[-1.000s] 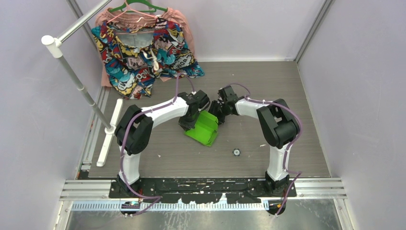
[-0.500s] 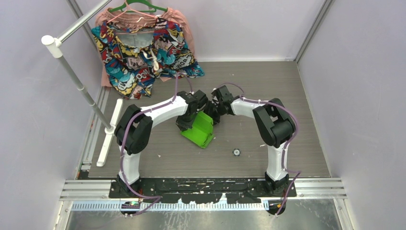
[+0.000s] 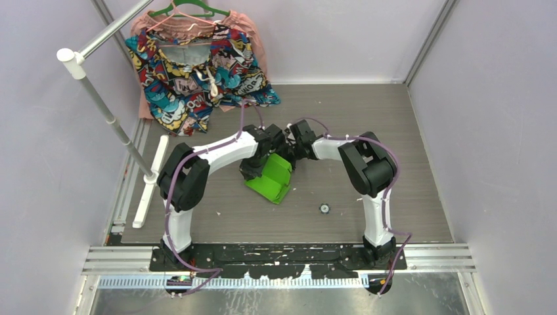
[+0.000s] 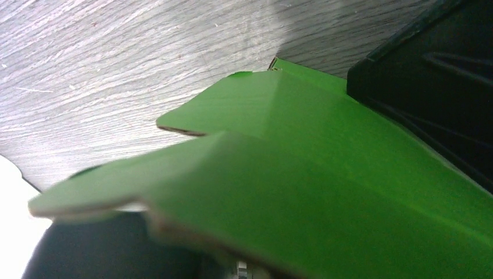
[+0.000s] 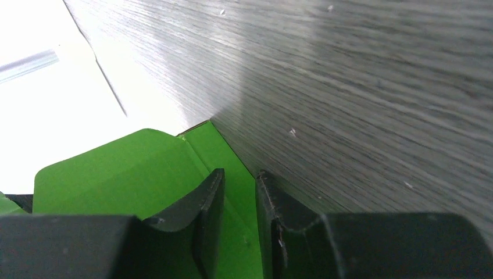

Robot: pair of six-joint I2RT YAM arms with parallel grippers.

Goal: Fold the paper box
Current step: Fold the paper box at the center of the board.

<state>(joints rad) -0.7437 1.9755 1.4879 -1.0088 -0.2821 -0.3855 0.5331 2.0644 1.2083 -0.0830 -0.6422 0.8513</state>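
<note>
The paper box (image 3: 270, 180) is lime-green card, partly folded, lying mid-table with flaps raised. My left gripper (image 3: 252, 170) sits at its left far edge. In the left wrist view the green card (image 4: 325, 192) fills about half the frame and covers the jaws, which are shut on it. My right gripper (image 3: 290, 155) is at the box's far right corner. In the right wrist view its fingers (image 5: 237, 174) stand a narrow gap apart over the card's edge (image 5: 145, 168), with the green panel showing between them.
A colourful patterned garment (image 3: 197, 72) hangs on a hanger at the back left. A white rack pole (image 3: 105, 108) slants down to a white foot bar (image 3: 151, 180). A small round part (image 3: 324, 209) lies on the table right of the box.
The box and both grippers have shifted a little to the left. The right gripper has moved in closer to the box's far corner, its fingers narrowing slightly.
</note>
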